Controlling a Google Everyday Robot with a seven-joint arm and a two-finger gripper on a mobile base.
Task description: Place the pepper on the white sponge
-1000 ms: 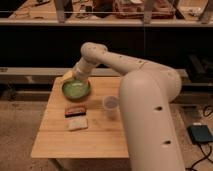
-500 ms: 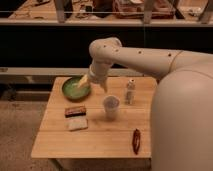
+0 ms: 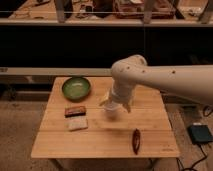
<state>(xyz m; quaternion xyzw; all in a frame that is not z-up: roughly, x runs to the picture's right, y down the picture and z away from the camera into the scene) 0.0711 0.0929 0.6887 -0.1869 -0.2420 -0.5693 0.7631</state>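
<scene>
The pepper [image 3: 135, 140] is a slender dark red chili lying on the wooden table [image 3: 55, 145] near its front right edge. The white sponge [image 3: 77, 123] is a pale flat pad lying left of the table's middle. My gripper [image 3: 111, 103] hangs at the end of the white arm above the table's middle. It is right of the sponge and behind and left of the pepper, touching neither.
A dark brown block [image 3: 75, 110] lies just behind the sponge. A green bowl [image 3: 76, 88] stands at the back left. A white cup [image 3: 112, 112] shows partly under the gripper. A dark shelf runs behind the table.
My arm has swung from the green bowl at the back left to the right and forward, so the gripper now hangs over the table's middle. The objects on the table have not moved.
</scene>
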